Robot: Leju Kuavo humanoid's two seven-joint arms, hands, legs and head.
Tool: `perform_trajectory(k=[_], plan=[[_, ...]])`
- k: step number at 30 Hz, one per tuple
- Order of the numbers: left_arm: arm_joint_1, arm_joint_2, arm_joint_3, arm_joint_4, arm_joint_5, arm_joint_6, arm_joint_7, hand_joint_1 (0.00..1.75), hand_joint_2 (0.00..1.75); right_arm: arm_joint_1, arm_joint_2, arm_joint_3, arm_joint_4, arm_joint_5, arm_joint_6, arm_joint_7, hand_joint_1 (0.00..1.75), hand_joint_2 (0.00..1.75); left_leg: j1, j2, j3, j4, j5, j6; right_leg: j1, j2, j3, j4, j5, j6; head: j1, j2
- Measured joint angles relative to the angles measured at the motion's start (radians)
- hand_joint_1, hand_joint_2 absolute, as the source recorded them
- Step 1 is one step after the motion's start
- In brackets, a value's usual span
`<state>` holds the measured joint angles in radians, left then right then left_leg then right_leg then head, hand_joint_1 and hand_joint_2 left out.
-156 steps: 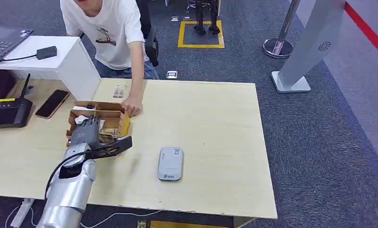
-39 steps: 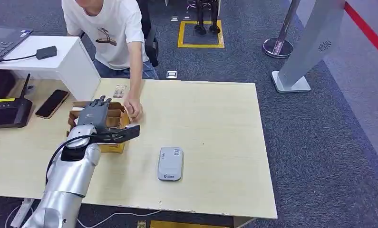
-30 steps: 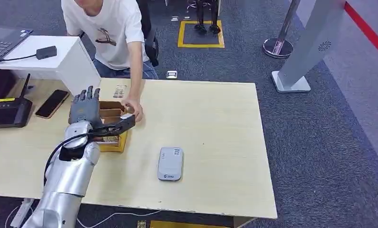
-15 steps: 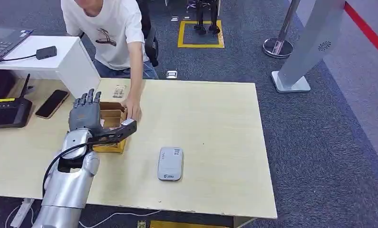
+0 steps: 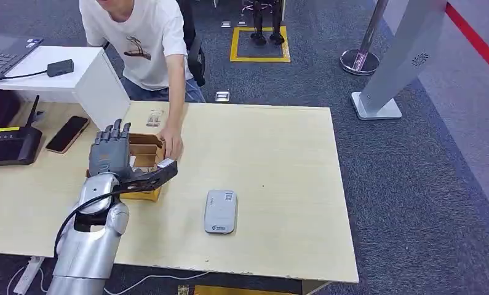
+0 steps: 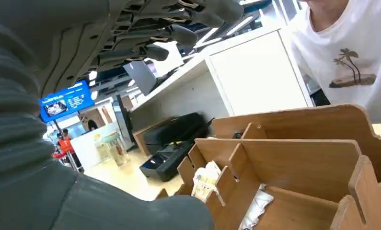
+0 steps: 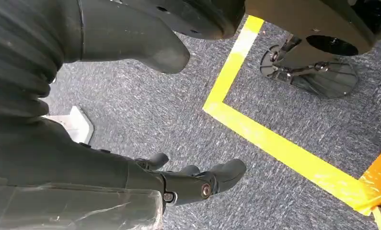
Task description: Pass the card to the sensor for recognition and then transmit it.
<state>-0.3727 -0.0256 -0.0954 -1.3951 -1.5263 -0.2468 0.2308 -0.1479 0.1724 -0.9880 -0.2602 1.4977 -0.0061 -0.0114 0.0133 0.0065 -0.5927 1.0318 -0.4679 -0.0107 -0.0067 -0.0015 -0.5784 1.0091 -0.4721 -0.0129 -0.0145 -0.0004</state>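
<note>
Cards (image 6: 205, 180) stand in a slotted wooden box (image 5: 144, 161) near the counter's (image 5: 278, 160) far left corner. In the head view, the left robot hand (image 5: 109, 152) hovers over that box, fingers spread, holding nothing. A person's hand (image 5: 171, 144) rests on the box's right edge. A grey card sensor (image 5: 221, 211) lies apart, nearer the counter's front edge. From the left wrist, pale cards sit upright between the dividers. From the right wrist, the right robot hand (image 7: 198, 184) hangs above grey carpet (image 7: 150, 105), fingers extended, empty.
</note>
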Motion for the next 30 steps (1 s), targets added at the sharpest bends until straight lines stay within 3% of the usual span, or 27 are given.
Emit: perform_trajectory(k=[5, 9, 11, 14, 16, 19, 23, 30], plan=[[0.005, 0.000, -0.002, -0.007, 0.000, 0.007, 0.003, 0.00, 1.75, 0.001, 0.000, -0.001, 0.000, -0.003, 0.000, 0.000, 0.00, 1.75, 0.000, 0.000, 0.000, 0.000, 0.000, 0.000, 0.000, 0.000, 0.000, 0.000, 0.000, 0.000, 0.000, 0.000], [0.074, 0.002, -0.051, -0.098, 0.000, 0.036, 0.046, 0.00, 1.75, 0.017, 0.000, -0.020, -0.001, -0.034, -0.012, -0.010, 0.00, 1.75, 0.000, 0.000, -0.001, 0.000, -0.001, 0.000, 0.000, 0.000, 0.000, 0.000, -0.002, 0.001, 0.000, 0.000], [0.128, 0.002, -0.085, -0.165, 0.000, 0.092, 0.093, 0.00, 1.75, 0.027, 0.000, -0.030, -0.001, -0.044, -0.020, -0.012, 0.00, 1.75, 0.000, 0.000, -0.001, 0.000, -0.002, 0.001, 0.000, 0.000, 0.000, 0.000, -0.002, 0.002, 0.000, 0.000], [0.233, 0.001, -0.109, -0.310, 0.000, 0.278, 0.149, 0.00, 1.75, 0.042, 0.006, -0.045, -0.004, -0.045, -0.024, -0.009, 0.00, 1.75, 0.000, 0.002, -0.001, 0.000, -0.004, 0.001, 0.000, 0.001, -0.001, 0.000, -0.003, 0.002, 0.000, 0.000], [0.293, 0.000, -0.109, -0.384, 0.000, 0.340, 0.125, 0.00, 1.75, 0.049, 0.011, -0.049, -0.007, -0.037, -0.024, -0.009, 0.00, 1.75, 0.000, 0.001, -0.001, 0.000, -0.005, 0.002, 0.000, 0.001, -0.001, 0.000, -0.004, 0.002, 0.000, 0.000], [0.398, -0.016, -0.085, -0.471, 0.000, 0.364, 0.049, 0.00, 1.75, 0.051, 0.020, -0.059, -0.010, -0.033, -0.027, -0.001, 0.00, 1.75, 0.000, 0.001, -0.001, 0.000, -0.005, 0.002, 0.000, 0.000, -0.001, 0.000, -0.005, 0.002, -0.002, 0.000], [0.462, -0.057, -0.052, -0.510, 0.000, 0.396, 0.007, 0.00, 1.75, 0.052, 0.024, -0.066, -0.013, -0.028, -0.026, 0.002, 0.00, 1.75, 0.000, 0.001, -0.001, 0.000, -0.005, 0.002, 0.000, 0.000, 0.000, 0.000, -0.005, 0.002, -0.001, 0.000], [0.508, -0.103, 0.003, -0.531, 0.000, 0.398, -0.032, 0.00, 1.75, 0.054, 0.030, -0.068, -0.018, -0.013, -0.023, 0.009, 0.00, 1.75, 0.000, 0.000, -0.001, 0.000, -0.005, 0.002, 0.000, -0.001, 0.000, 0.000, -0.005, 0.002, 0.000, 0.000]])
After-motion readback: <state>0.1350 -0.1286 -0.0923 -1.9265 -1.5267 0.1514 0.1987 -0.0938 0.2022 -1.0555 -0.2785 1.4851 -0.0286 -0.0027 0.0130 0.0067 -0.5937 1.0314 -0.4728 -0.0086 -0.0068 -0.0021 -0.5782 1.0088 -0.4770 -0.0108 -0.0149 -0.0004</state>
